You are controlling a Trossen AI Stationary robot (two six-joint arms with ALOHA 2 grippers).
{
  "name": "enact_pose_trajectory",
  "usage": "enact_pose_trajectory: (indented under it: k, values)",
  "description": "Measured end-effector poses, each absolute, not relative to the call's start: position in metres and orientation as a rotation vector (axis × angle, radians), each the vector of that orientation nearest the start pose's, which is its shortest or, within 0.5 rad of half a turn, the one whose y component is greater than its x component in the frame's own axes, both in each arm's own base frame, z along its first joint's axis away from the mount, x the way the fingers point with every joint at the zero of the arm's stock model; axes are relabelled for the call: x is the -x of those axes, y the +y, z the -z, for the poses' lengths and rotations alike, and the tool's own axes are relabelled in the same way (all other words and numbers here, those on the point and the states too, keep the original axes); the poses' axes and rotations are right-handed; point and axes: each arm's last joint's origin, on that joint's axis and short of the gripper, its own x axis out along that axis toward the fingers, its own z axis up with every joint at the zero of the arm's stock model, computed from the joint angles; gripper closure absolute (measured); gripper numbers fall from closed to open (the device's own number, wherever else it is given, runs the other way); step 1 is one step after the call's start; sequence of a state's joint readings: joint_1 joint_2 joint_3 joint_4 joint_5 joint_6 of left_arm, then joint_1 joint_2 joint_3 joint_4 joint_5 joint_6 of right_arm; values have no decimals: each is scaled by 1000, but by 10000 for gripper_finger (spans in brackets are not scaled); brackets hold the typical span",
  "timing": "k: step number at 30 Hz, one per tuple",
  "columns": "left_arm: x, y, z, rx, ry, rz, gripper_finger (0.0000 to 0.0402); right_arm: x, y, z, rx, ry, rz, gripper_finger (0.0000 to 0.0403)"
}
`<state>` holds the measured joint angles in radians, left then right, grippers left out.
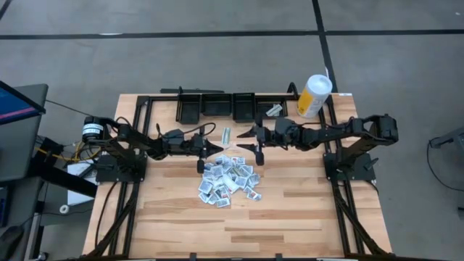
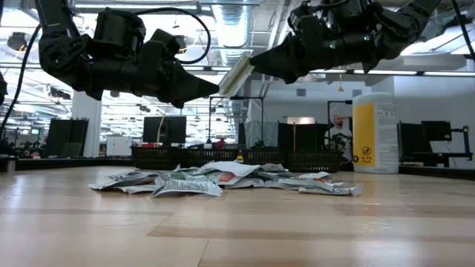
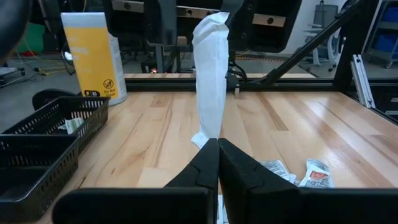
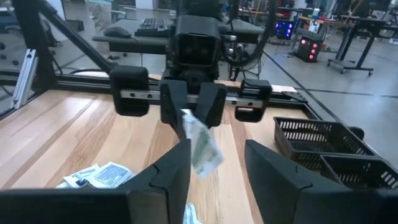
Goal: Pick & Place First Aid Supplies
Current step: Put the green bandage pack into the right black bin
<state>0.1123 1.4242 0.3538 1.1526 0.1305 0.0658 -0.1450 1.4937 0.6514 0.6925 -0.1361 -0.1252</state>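
We've got the left claw [image 1: 205,146] clamped shut on one long white packet [image 3: 210,74], held up off the bench [image 1: 304,210] just behind the pile of first aid packets [image 1: 230,181]. The pinch is at the packet's near end; the rest sticks out past the fingertips twd the right arm.

The right claw [image 1: 255,144] faces it head-on, fingers apart w/ a clear gap between them, holding nothing. In the right wrist view the packet hangs from the left claw directly ahead, roughly in line w/ that gap. In the low view its free end looks to reach the right claw's tips, but we can't tell if it's touching or just short.

Key relation as we read it: the packet's long axis runs along the line joining the two claws, free end pointing at the right one. So the right claw is the nearer taker, and it needs to come straight along that axis and close over the free end, not across it.

The black baskets [image 1: 217,106] sit along the bench's back edge, behind both claws. The white-and-yellow canister [image 1: 314,96] stands at the back right corner, well apart.
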Motion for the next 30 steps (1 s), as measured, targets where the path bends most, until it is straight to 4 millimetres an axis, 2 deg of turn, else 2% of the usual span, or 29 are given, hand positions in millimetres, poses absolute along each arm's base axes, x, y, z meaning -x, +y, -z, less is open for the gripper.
enact_pose_trajectory:
  k: [4,9,11,19,23,30]
  values:
    - [-247,24,-186,-76,-82,14,394,-301,-37,-209,141,148,-12,298]
    - [-247,24,-186,-76,-82,13,394,-300,-38,-209,146,148,-8,378]
    - [-247,24,-186,-76,-82,13,394,-300,-40,-209,146,149,-2,395]
    - [-247,24,-187,-75,-82,5,394,-300,-41,-209,146,149,1,399]
    - [-246,27,-187,-37,-81,-100,390,-300,-41,-209,146,149,1,401]
    - [-246,30,-186,-22,-79,-196,342,-300,-43,-209,141,157,11,402]
